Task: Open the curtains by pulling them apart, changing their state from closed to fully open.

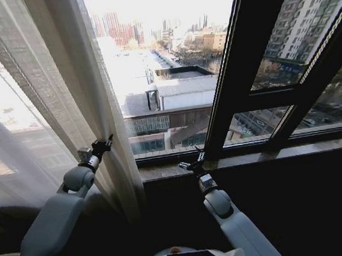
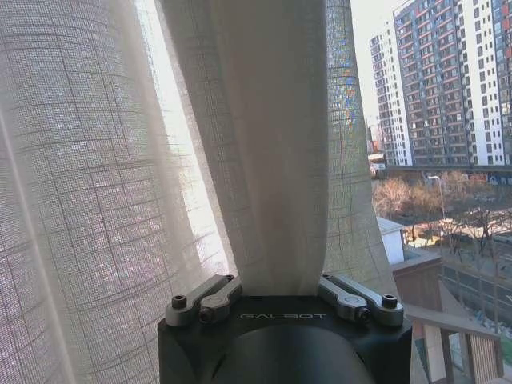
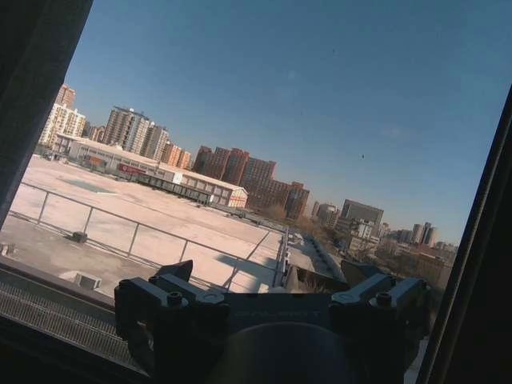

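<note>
So the curtains are bunched over on the robot's left side of the window, and most of the glass to the right of them is already bare, city view and all. The left gripper is up at the inner edge of the fabric, and the left wrist view makes it clear why: a thick fold of the sheer cloth drops right down between its jaws, which are nearly shut with the fold pinched in the gap, so I'd guess it's there to drag that edge sideways.

The right gripper sits low by the window sill, near the dark frame bar, apart from any fabric. Its jaws look spread, holding nothing, just aimed out at the rooftops. Seems idle to me.
</note>
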Robot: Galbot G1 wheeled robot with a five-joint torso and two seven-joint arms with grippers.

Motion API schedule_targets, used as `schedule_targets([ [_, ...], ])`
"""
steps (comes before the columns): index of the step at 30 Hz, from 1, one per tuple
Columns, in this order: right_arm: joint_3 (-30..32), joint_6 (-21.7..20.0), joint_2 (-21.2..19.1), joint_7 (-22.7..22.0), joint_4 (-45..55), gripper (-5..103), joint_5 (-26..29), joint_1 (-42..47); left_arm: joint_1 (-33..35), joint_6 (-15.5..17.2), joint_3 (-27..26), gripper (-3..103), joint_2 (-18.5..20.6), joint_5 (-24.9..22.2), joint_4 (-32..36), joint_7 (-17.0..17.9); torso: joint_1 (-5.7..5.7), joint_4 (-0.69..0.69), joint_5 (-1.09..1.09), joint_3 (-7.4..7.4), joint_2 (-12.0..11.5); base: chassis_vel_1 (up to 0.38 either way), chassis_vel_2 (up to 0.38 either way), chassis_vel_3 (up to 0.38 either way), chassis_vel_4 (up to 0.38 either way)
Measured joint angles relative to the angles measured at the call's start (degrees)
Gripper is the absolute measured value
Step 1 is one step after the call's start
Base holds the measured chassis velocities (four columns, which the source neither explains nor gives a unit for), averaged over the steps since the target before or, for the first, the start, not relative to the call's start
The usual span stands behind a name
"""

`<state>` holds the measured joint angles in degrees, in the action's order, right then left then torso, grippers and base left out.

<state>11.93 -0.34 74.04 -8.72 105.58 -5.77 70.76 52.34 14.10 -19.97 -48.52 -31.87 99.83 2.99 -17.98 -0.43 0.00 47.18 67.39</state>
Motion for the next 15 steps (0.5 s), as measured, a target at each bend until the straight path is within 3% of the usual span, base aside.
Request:
schedule_targets([
  [1, 0.02, 0.06, 0.02, 0.0, -0.05, 100, 0.0, 0.0, 0.09, 0.08, -0.06, 6, 0.09, 0.0, 0.19, 0.05, 0.0, 0.0, 0.0, 0.0, 0.0, 0.0, 0.0, 0.0, 0.0],
  [4, 0.03, 0.12, 0.04, 0.01, -0.17, 100, 0.0, -0.02, 0.16, 0.21, -0.2, 2, 0.16, 0.0, 0.4, 0.32, 0.0, 0.0, 0.0, 0.0, 0.0, 0.0, 0.0, 0.0, 0.0],
  [8, -0.05, 0.24, 0.04, 0.06, -0.69, 100, 0.01, -0.34, -0.09, 0.57, -0.83, 2, -0.06, 0.0, 0.82, 3.49, 0.0, 0.0, 0.0, 0.0, 0.0, 0.0, 0.0, 0.0, 0.0],
  [12, -0.26, 0.48, 0.07, 0.14, -1.44, 100, 0.12, -0.7, -1.84, 0.9, -3.03, 2, -1.0, 0.22, 1.06, 10.63, 0.0, -0.01, -0.01, 0.0, 0.0, 0.0, 0.0, 0.0, 0.0],
  [15, -0.38, 0.56, 0.05, 0.17, -1.81, 100, 0.19, -0.94, -2.78, 1.04, -4.51, 2, -0.97, 0.3, 1.07, 13.35, 0.0, -0.01, -0.01, 0.0, 0.0, 0.0, 0.0, 0.0, 0.0],
])
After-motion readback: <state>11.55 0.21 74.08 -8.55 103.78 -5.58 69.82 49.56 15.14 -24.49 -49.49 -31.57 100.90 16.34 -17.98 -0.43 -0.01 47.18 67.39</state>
